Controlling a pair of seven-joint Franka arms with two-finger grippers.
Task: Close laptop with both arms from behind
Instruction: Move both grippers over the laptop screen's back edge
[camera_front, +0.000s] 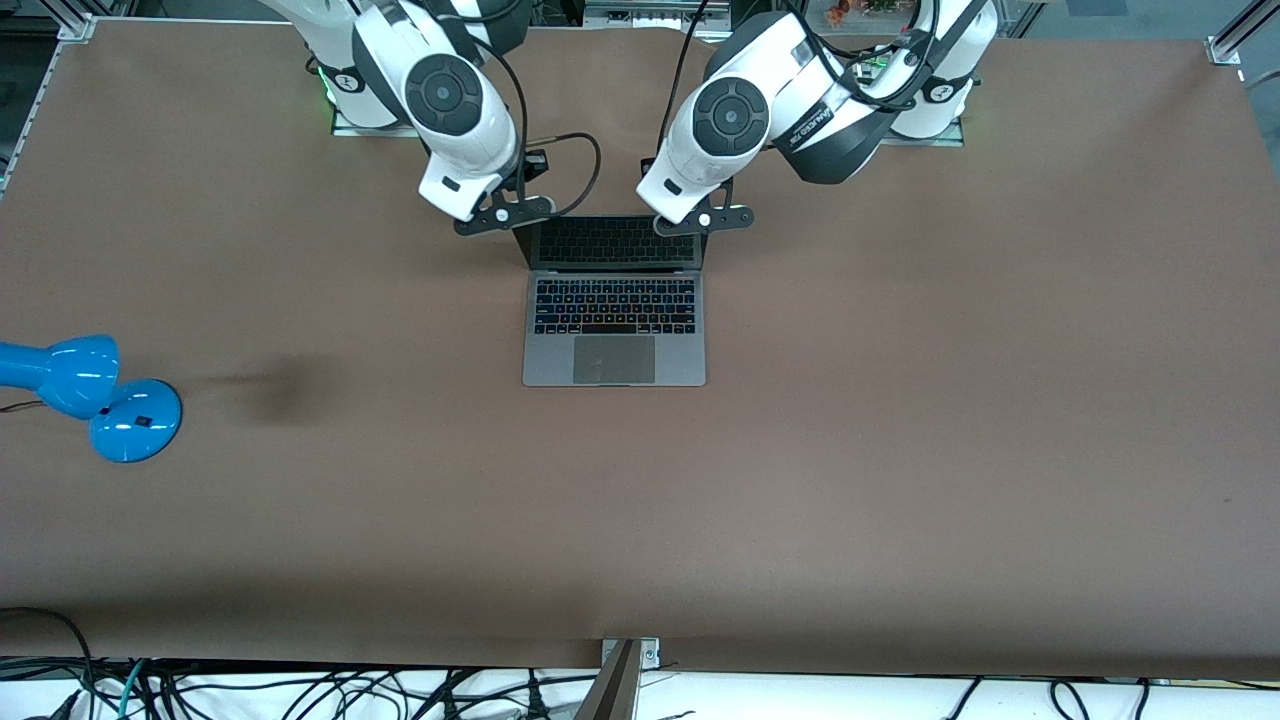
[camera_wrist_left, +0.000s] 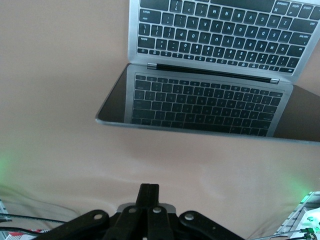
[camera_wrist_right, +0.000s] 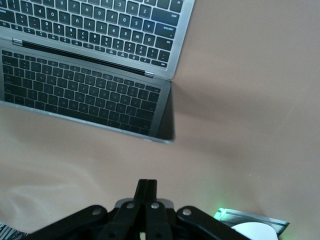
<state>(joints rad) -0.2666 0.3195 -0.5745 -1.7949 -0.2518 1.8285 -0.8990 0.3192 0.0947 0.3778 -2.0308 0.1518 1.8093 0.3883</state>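
Observation:
The grey laptop (camera_front: 614, 340) lies open in the middle of the table, its dark screen (camera_front: 614, 243) tilted up and mirroring the keys. My right gripper (camera_front: 505, 212) is shut and empty, over the table beside the lid's top corner toward the right arm's end. My left gripper (camera_front: 705, 218) is shut and empty at the lid's other top corner. In the left wrist view the shut gripper (camera_wrist_left: 149, 187) stands apart from the lid's top edge (camera_wrist_left: 200, 129). In the right wrist view the shut gripper (camera_wrist_right: 146, 182) is likewise apart from the lid's edge (camera_wrist_right: 90, 125).
A blue desk lamp (camera_front: 90, 395) stands near the table's edge at the right arm's end. The brown table (camera_front: 900, 450) spreads wide around the laptop. Cables hang below the edge nearest the front camera.

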